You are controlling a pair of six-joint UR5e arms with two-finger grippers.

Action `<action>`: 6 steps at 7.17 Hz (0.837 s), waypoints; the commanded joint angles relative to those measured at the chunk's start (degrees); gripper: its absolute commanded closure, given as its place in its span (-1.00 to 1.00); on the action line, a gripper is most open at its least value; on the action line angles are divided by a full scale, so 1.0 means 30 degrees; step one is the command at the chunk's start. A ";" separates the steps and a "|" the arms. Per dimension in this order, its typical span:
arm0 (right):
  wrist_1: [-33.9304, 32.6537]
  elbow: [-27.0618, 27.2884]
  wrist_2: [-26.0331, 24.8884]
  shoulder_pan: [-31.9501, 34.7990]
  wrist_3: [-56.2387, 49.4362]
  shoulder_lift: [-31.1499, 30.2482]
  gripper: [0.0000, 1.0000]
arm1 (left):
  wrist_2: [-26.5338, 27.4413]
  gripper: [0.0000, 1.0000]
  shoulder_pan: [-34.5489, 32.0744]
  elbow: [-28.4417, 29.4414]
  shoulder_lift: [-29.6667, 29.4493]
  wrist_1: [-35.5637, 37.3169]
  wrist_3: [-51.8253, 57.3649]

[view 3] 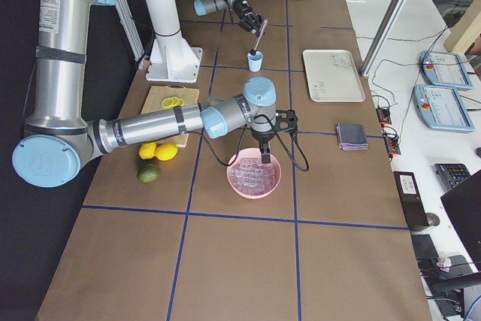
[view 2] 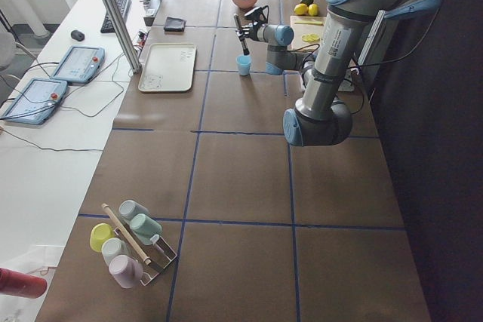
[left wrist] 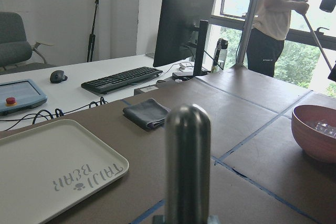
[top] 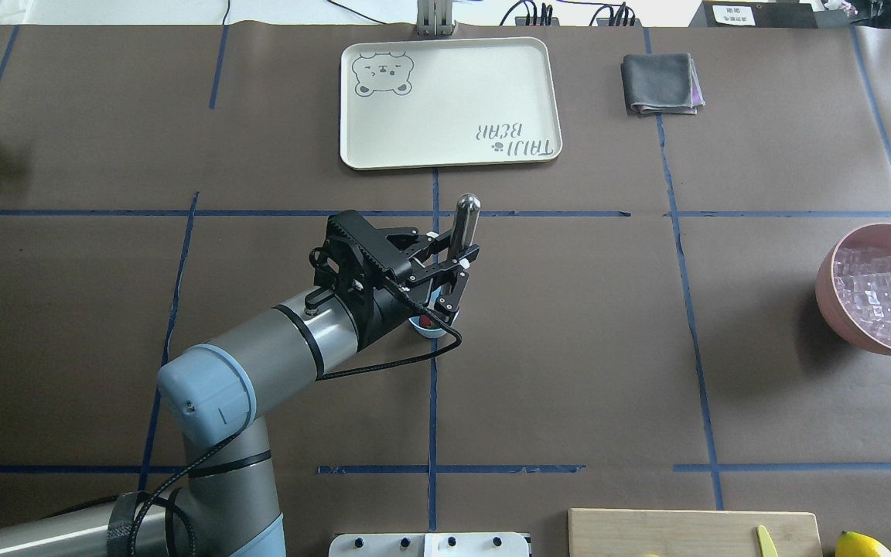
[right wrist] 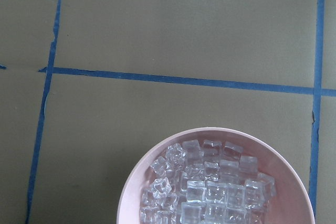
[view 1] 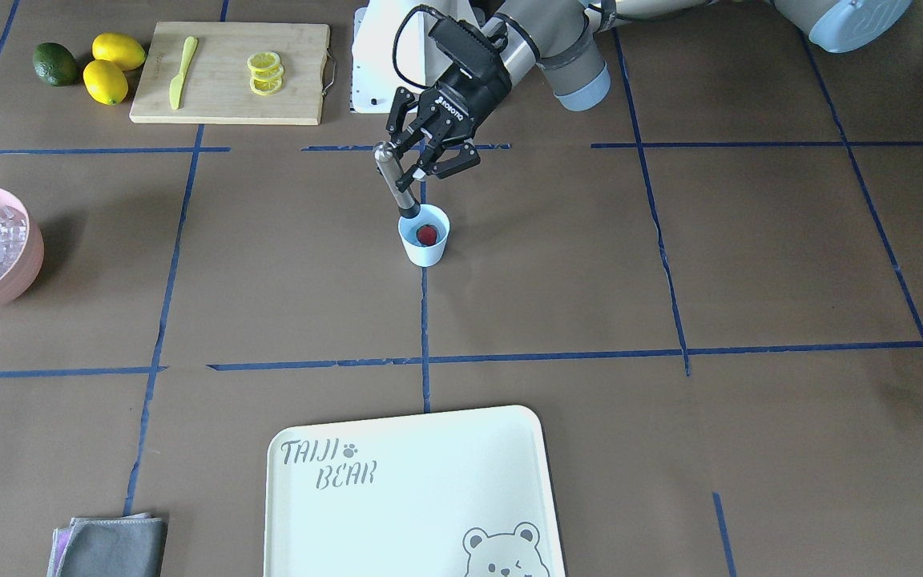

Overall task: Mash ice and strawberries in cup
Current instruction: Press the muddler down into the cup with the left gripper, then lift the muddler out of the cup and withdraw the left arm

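The pale-blue cup [view 1: 424, 248] stands near the table's middle with a red strawberry [view 1: 427, 234] inside it. No ice shows in the cup. My left gripper [view 1: 415, 157] is shut on a steel muddler [view 1: 392, 178], which tilts with its black tip at the cup's rim. In the overhead view the left gripper [top: 457, 267] hides most of the cup [top: 428, 329]. The ice [right wrist: 210, 187] fills the pink bowl [right wrist: 131, 188]. My right gripper [view 3: 265, 157] hovers over that bowl [view 3: 234, 183]; it is open.
A cream tray [view 1: 413, 497] lies at the operators' edge, with a grey cloth [view 1: 113, 546] beside it. A cutting board [view 1: 301, 72] holds lemon slices [view 1: 265, 72] and a yellow knife [view 1: 181, 72]. Two lemons [view 1: 113, 68] and a green fruit [view 1: 55, 64] lie next to it.
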 commanded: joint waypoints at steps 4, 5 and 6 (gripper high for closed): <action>0.0058 0.0022 0.0000 0.0012 0.0000 -0.0198 -1.00 | -0.2552 1.00 -0.2694 -0.0428 0.0226 0.2257 -0.1375; 0.0058 0.0022 0.0000 0.0012 0.0000 -0.0199 -1.00 | -0.3259 1.00 -0.3428 -0.0602 0.1010 0.3050 -0.1469; 0.0058 0.0022 0.0000 0.0071 0.0000 -0.0199 -1.00 | -0.4745 1.00 -0.4625 -0.0952 0.2207 0.4740 -0.1412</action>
